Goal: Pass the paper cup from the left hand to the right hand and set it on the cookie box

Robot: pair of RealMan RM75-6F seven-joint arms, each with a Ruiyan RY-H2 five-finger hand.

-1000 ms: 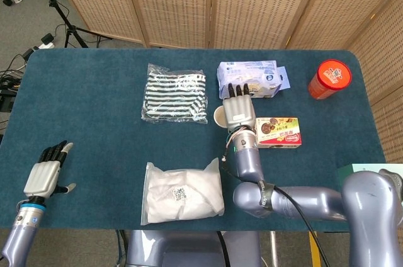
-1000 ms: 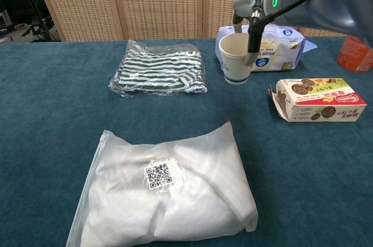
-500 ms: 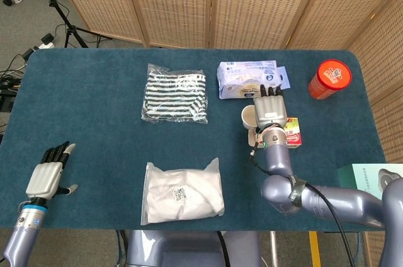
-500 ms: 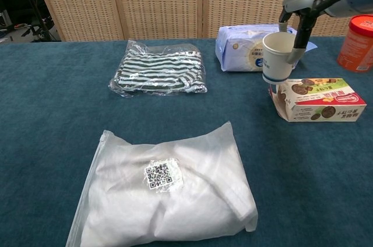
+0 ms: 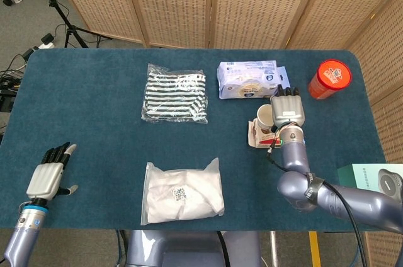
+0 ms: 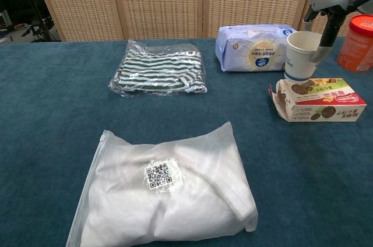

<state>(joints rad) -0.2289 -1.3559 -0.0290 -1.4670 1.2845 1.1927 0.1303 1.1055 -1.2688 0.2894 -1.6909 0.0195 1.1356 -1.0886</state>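
Note:
A white paper cup (image 5: 264, 116) (image 6: 302, 55) stands upright in the grip of my right hand (image 5: 287, 111) (image 6: 329, 14). It is over the left end of the cookie box (image 6: 317, 100), with its base at the level of the box's top. Whether it rests there I cannot tell. From the head view my right hand covers the right part of the cookie box (image 5: 258, 136). My left hand (image 5: 45, 177) hovers open at the table's front left corner, far from the cup and holding nothing.
A striped cloth in a clear bag (image 5: 175, 98) lies at back centre, a tissue pack (image 5: 247, 79) behind the cup, and a red canister (image 5: 329, 79) at back right. A large white bag (image 5: 182, 193) lies near the front edge. Wicker screens stand behind the table.
My right hand has carried the cup rightwards, from in front of the tissue pack to over the cookie box's left end. The left hand has barely shifted.

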